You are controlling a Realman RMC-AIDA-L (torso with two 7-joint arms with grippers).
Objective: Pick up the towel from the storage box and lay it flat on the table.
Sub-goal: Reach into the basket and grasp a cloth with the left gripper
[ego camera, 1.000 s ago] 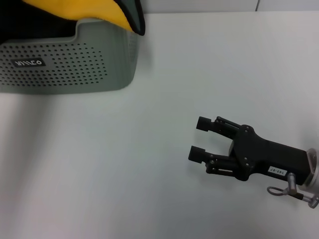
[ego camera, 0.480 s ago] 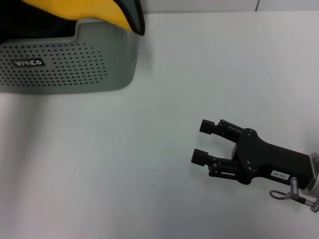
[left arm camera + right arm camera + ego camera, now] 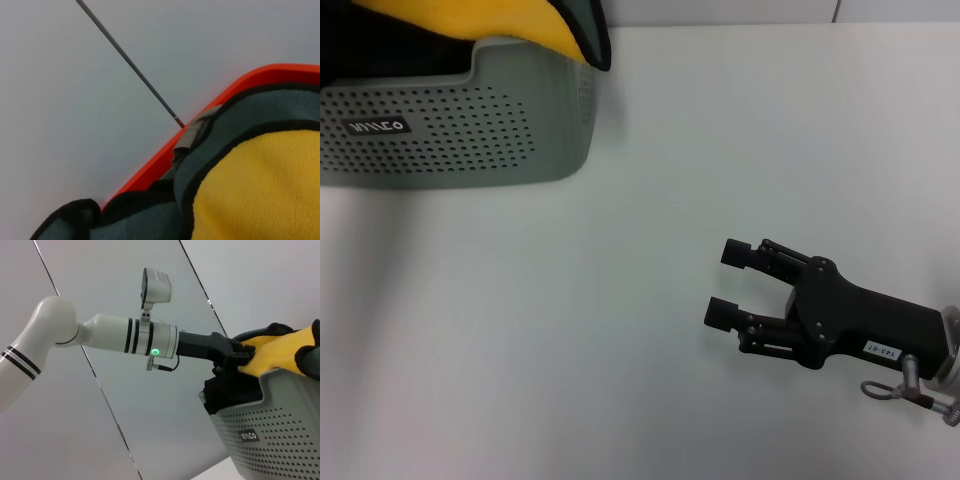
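Barely begun: towel (image 3: 510,22) draped over storage box (image 3: 460,125) at table (image 3: 570,330) far-left corner, left tool (image 3: 235,356) closing on it; right tool (image 3: 728,284) apart, idle near-right. Lifting, spreading left.

Towel (image 3: 510,20) yellow-orange, dark green, black-edged; storage box (image 3: 470,130) grey-green, perforated; table (image 3: 570,330) white.

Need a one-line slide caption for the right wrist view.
Left end effector reaches the yellow towel atop the perforated storage box.
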